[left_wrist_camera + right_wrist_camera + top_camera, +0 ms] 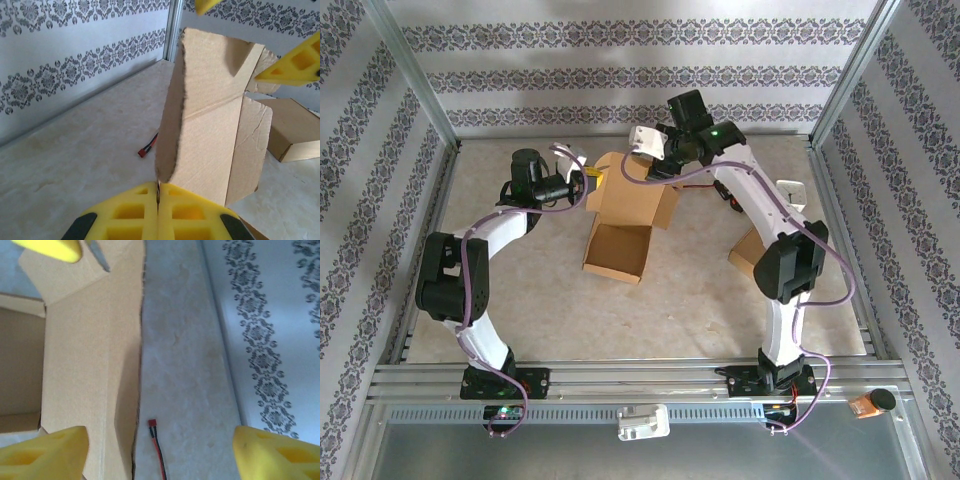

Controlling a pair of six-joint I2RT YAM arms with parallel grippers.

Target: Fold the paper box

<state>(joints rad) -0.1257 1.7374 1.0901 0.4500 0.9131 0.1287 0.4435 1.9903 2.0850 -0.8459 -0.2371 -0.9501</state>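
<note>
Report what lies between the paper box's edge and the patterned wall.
In the right wrist view, bare tabletop runs between the paper box and the wall, save a red-tipped wire lying close beside the box's edge.

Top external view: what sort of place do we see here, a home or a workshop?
Probably a robot test cell in a lab, not a home. Aluminium frame posts hold wallpapered panels around a table, and two arms are bolted to a slotted rail at its near edge.
</note>
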